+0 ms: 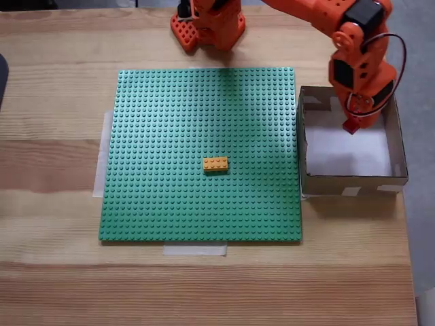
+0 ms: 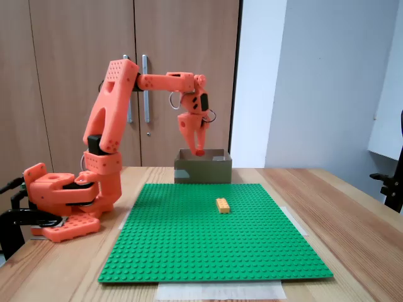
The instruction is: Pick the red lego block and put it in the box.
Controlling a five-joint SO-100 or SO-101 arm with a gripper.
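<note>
Orange arm (image 2: 113, 119) bolted at the far edge of the wooden table (image 1: 54, 285) in a fixed view, reaching out to the right over the box (image 1: 401, 159). Gripper (image 1: 351, 125) pointing down above the box's open top, fingers clamped together on the red lego block (image 1: 351, 125), seen as a small red shape at the fingertips over the white bottom. In a fixed view from the side, same gripper (image 2: 199, 151) hanging just above the rim of the box (image 2: 203, 170), red lego block (image 2: 199, 151) pinched at its tip, clear of the walls; whether the block is level with the rim or slightly above, hard to tell. Box standing just beside the right edge of the green baseplate (image 1: 170, 204), brown walls low, bits of pale tape on the near wall. Orange-yellow brick (image 1: 215, 164) lying flat on the baseplate, a little right of its middle, well apart from the box and the gripper. Strips of pale tape (image 1: 194, 250) at the near and left edges of the baseplate. Wooden cupboard doors (image 2: 75, 38) behind the arm in the side view.
</note>
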